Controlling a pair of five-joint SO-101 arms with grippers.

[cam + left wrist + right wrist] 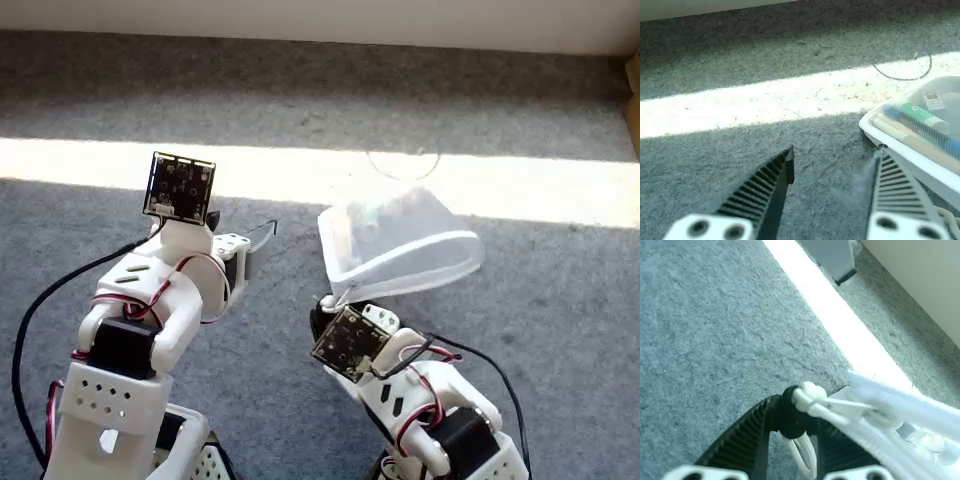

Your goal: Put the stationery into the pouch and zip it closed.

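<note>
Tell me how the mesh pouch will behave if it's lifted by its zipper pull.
Likely floppy: the mesh pouch has thin see-through walls, so it would probably sag from the zipper pull pinched in the right hand. Probably light: it holds just a few pens and other small stationery. Those pens may slide toward the low end when tilted.
</note>
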